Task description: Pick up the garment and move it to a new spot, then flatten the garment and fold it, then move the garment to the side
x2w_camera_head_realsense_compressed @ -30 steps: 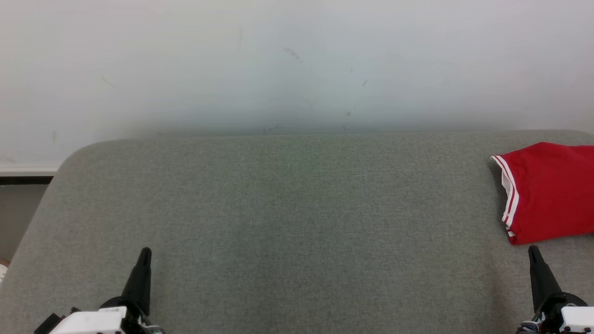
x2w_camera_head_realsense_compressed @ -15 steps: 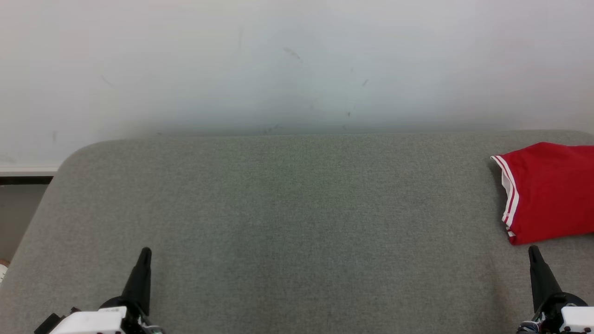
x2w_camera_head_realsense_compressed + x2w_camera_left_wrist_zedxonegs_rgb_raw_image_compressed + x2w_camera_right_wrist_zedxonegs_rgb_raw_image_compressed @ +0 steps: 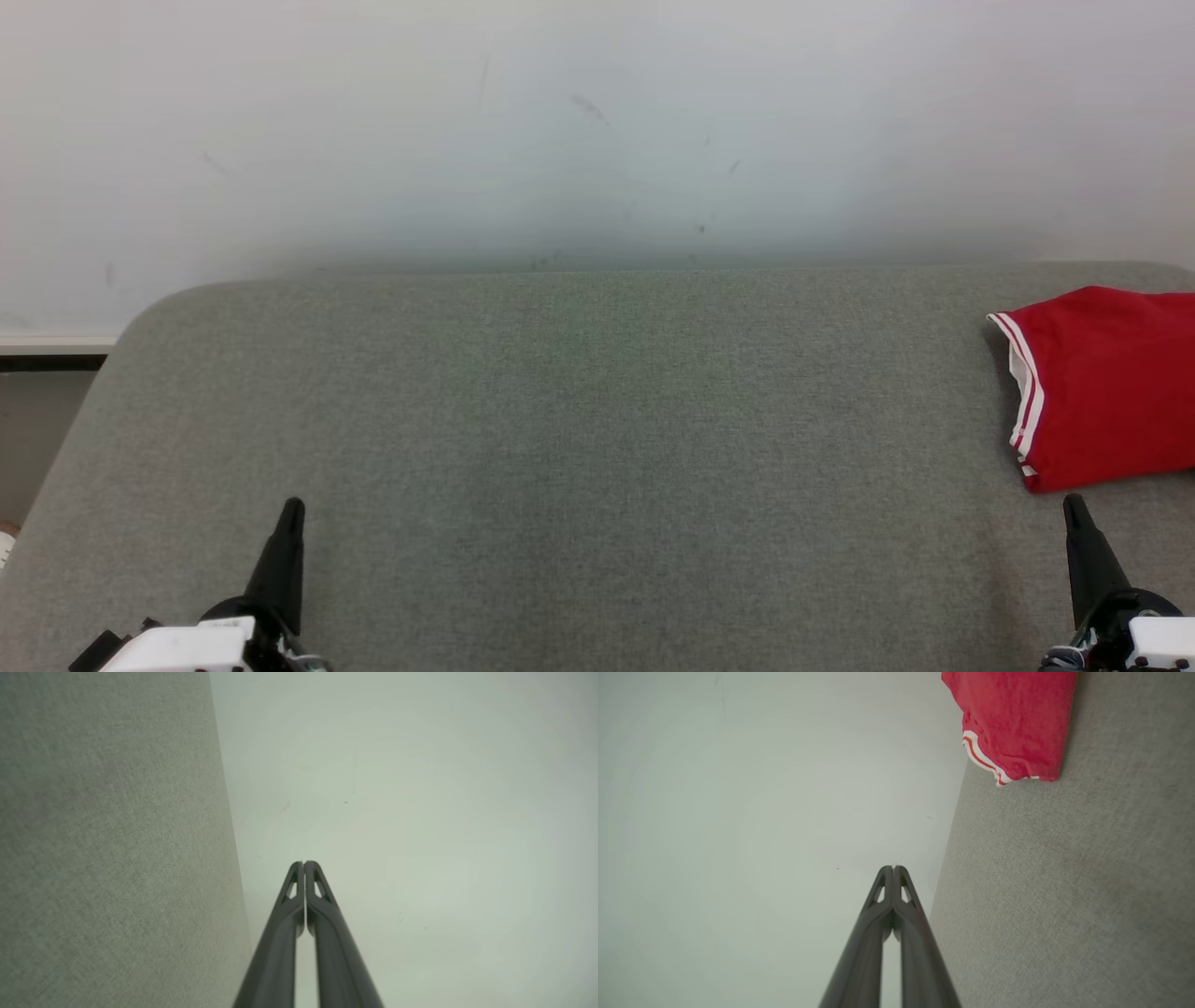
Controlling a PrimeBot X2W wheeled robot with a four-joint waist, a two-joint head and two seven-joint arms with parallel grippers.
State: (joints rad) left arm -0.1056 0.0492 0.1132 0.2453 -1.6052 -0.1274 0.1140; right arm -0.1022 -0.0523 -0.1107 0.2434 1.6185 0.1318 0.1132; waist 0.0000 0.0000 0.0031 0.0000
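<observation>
Garment (image 3: 1106, 387), bright red, lies folded into a compact block on the grey upholstered surface (image 3: 597, 448), at the robot's far right, close to the surface's back edge and cut off by the right border of the head view. Its one visible marking is a trim of thin white and red stripes (image 3: 1025, 401) running along the open edge that faces the middle of the surface. In the right wrist view the same striped edge curls slightly at the corner, and the cloth sits close to where the surface meets the pale wall (image 3: 597, 140). The left gripper (image 3: 292, 506) is at the lower left of the head view, above the near part of the surface and well apart from the garment, its two dark fingers (image 3: 322, 905) pressed together with nothing between them. The right gripper (image 3: 1074, 502) is at the lower right, just short of the garment's near edge without touching it, its fingers (image 3: 909, 905) likewise pressed together and empty. Faint dark scuffs (image 3: 588, 107) mark the wall.
</observation>
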